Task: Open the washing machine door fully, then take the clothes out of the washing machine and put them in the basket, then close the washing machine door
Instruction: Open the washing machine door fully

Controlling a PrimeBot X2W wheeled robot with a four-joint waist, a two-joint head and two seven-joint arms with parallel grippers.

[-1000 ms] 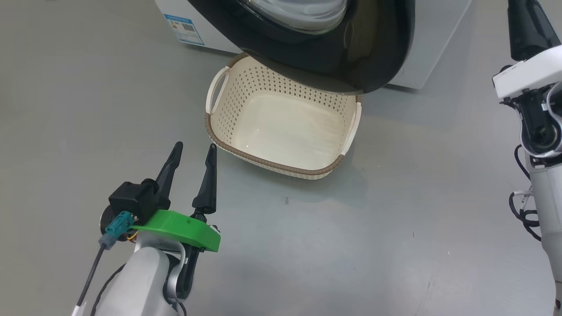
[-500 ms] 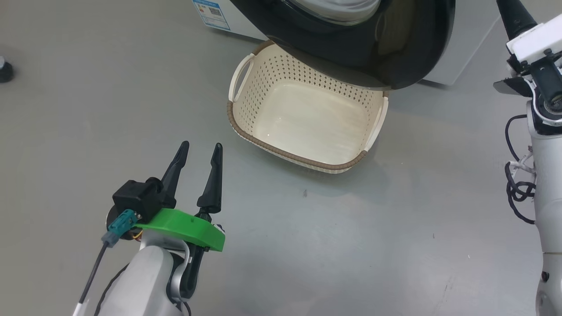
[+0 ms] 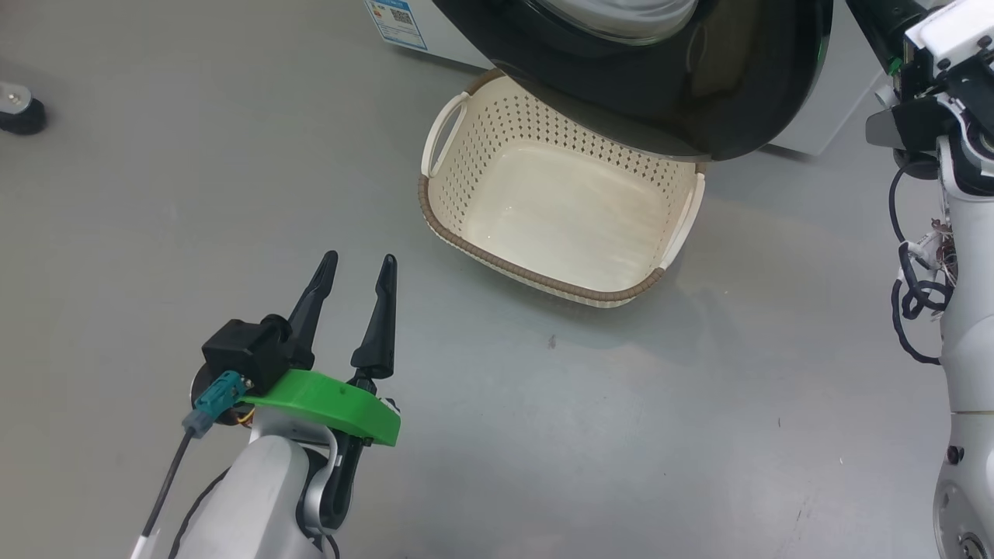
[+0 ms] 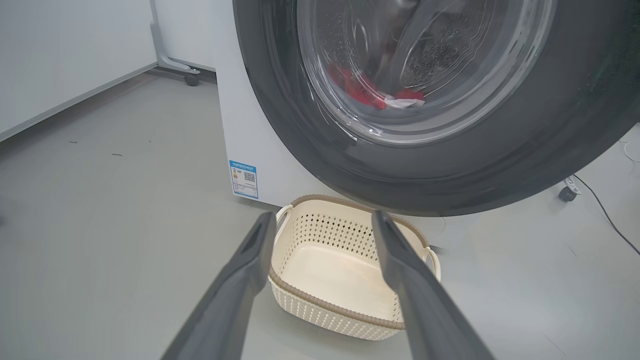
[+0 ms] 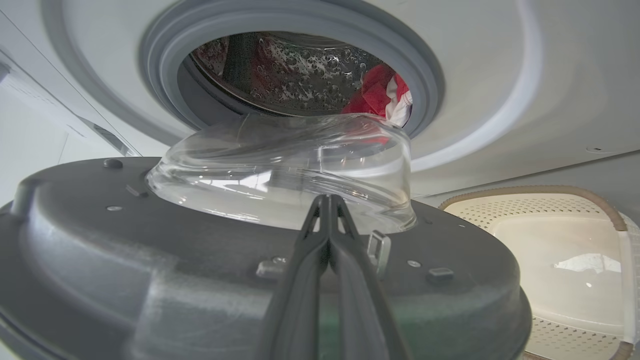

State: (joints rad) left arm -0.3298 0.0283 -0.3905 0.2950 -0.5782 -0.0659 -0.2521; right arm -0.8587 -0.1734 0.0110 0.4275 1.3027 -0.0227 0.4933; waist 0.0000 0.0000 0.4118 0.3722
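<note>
Red clothes (image 5: 372,95) lie in the drum (image 5: 280,65), door (image 3: 699,85) ajar over the basket (image 3: 505,128). Our left gripper (image 3: 359,260) hovers spread near the basket; our right gripper (image 5: 326,200), pinched together, points at the door's inner face.

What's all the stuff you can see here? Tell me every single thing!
Big white front-loading washing machine: one, white, behind the basket.
Round glossy door with a clear glass bowl: one, black, partly open, over the basket's far edge.
Red fabric clothes with white parts: one bundle, red and white, inside the drum.
Perforated plastic basket: one, cream with a brown rim, on the floor, nothing in it.
Rectangular label sticker: one, blue and white, low on the machine's front.
Small round thing: one, black and silver, floor at far left; cannot tell what it is.
Floor: one, grey.
Left hand: one, dark fingers, open, left of the basket.
Right hand: one, dark fingers, shut, at the door's inner side.
</note>
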